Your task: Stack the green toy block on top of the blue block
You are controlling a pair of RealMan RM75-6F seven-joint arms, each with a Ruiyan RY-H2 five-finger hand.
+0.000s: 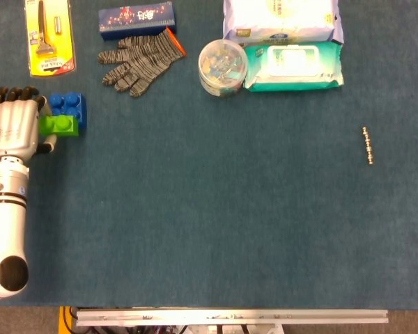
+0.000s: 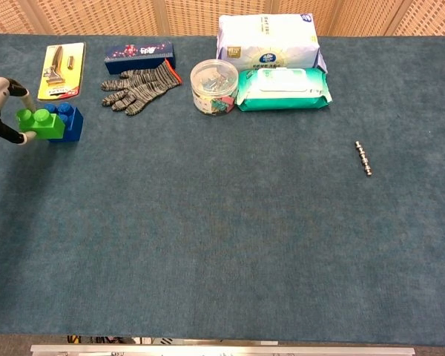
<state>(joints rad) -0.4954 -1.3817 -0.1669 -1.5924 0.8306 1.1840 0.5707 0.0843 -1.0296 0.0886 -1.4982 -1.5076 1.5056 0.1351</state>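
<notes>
Left hand (image 1: pixel 14 131) at table's left edge pinching green block (image 1: pixel 58 125), held against near side of blue block (image 1: pixel 71 108), overlapping its top edge. Right hand out of sight. Dark teal carpet-like tabletop (image 1: pixel 216 223); woven wicker panels (image 2: pixel 185 7) behind. Knit glove (image 1: pixel 141 56), wipes pack (image 1: pixel 292 66), small bolt (image 1: pixel 368 145) lying about.

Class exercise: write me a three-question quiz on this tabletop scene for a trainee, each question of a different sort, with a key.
1. True or false: the green block lies flat on the table, apart from the blue block.
2. Which hand holds the green block? A) left hand B) right hand
3. Fill in: the knit glove lies just below the dark blue ____.

Key: 1 false, it is held up against the blue block; 2 A; 3 box.
</notes>
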